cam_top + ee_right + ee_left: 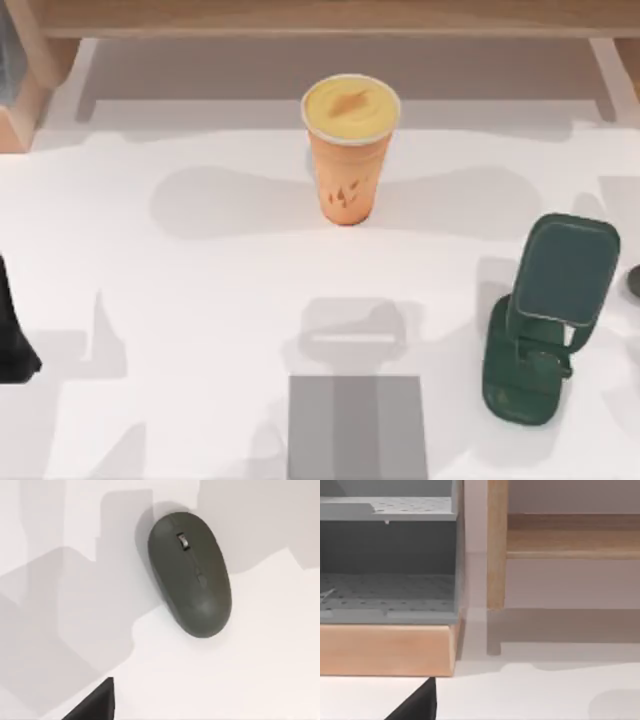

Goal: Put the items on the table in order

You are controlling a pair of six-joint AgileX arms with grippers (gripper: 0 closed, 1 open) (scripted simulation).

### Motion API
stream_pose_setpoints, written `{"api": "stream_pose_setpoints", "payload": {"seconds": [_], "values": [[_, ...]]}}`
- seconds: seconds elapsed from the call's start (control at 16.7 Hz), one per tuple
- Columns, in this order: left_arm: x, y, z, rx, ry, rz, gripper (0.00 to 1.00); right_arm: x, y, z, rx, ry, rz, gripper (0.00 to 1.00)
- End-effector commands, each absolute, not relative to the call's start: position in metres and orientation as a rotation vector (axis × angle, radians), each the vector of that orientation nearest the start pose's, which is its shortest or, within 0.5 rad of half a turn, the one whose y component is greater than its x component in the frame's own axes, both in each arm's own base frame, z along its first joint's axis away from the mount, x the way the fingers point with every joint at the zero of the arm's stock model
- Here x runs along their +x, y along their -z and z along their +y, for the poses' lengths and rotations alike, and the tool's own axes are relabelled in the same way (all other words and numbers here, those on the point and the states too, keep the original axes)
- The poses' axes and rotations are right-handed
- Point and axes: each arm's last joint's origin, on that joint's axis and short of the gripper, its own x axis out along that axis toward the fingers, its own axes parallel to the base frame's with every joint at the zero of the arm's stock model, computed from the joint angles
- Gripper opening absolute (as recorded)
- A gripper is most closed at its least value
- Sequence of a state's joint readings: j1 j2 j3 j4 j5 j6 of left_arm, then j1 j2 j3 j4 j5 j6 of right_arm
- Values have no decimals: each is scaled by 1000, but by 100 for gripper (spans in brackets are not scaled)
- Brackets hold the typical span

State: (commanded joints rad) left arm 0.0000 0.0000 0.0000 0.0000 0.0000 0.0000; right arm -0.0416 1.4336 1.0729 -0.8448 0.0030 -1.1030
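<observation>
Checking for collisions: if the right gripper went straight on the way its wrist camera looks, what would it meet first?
Probably the mouse lying on the white table, though depth is unclear.

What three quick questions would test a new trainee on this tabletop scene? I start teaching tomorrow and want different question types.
1. True or false: the orange drink cup lies on its side on the white table.
2. Which object stands at the table's right side? A) dark green phone stand B) wooden bowl C) red book
3. Fill in: in the right wrist view, the dark olive-grey computer mouse lies on the ____.

Key: 1 false, it stands upright with no lid on. 2 A. 3 table.
</observation>
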Motion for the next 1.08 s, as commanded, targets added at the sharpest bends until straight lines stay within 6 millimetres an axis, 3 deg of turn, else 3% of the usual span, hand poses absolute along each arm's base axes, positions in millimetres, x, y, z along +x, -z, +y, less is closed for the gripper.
{"api": "stream_pose_setpoints", "payload": {"seconds": [0.24,0.42,0.9,1.08], "values": [[106,-160,-1,0,0,0,100,330,-212,-14,-1047,-926,1240,100],[106,-160,-1,0,0,0,100,354,-200,-17,-1091,-1068,1268,100],[106,-160,-1,0,0,0,100,363,-197,-16,-1114,-1119,1265,100],[106,-160,-1,0,0,0,100,364,-180,-16,-1111,-1119,1267,100]]}}
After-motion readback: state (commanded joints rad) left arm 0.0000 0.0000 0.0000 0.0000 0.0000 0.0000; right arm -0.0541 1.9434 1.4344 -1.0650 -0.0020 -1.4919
